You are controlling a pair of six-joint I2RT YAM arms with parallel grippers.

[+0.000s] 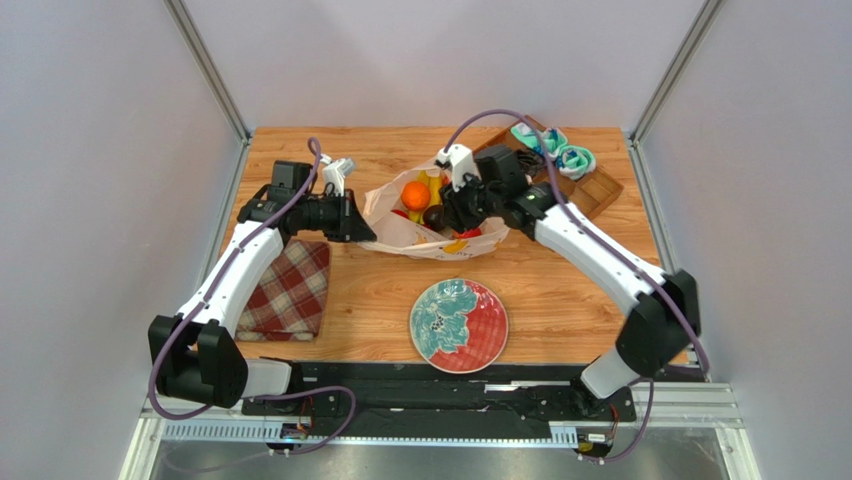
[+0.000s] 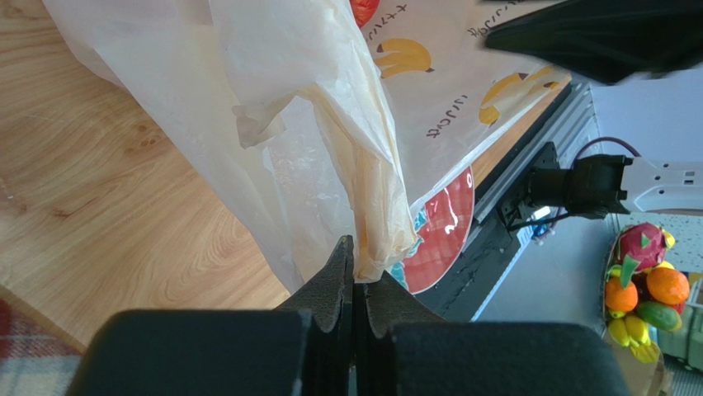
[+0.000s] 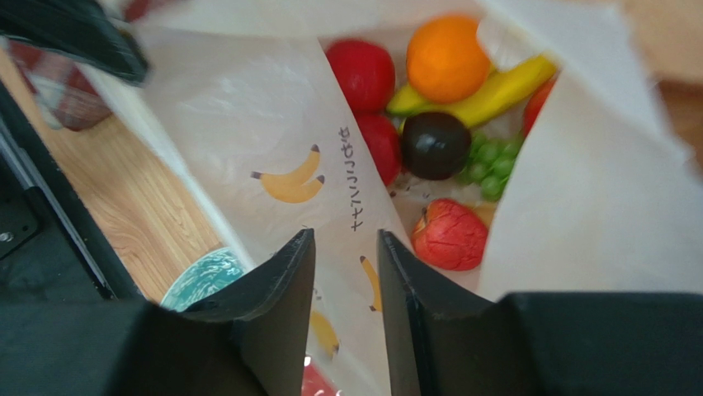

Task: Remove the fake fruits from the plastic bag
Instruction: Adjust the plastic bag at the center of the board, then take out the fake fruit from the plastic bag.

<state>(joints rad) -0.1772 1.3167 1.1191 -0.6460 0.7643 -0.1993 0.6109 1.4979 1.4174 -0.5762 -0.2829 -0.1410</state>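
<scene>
The plastic bag (image 1: pixel 430 232) lies open at the table's middle with the fake fruits inside. My left gripper (image 1: pixel 362 228) is shut on a bunched edge of the bag (image 2: pixel 363 165), seen in the left wrist view between the jaws (image 2: pixel 356 260). My right gripper (image 1: pixel 457 212) is open and empty above the bag's mouth; in the right wrist view (image 3: pixel 346 239) its jaws straddle the bag's printed wall (image 3: pixel 247 124). Inside are an orange (image 3: pixel 447 58), red round fruits (image 3: pixel 361 74), a banana (image 3: pixel 495 87), a dark round fruit (image 3: pixel 435 144), green grapes (image 3: pixel 488 169) and a red strawberry (image 3: pixel 450 233).
A teal-and-red plate (image 1: pixel 459 325) sits in front of the bag. A red plaid cloth (image 1: pixel 290 290) lies at the left under my left arm. A wooden tray (image 1: pixel 590 190) with teal items (image 1: pixel 560 150) stands at the back right.
</scene>
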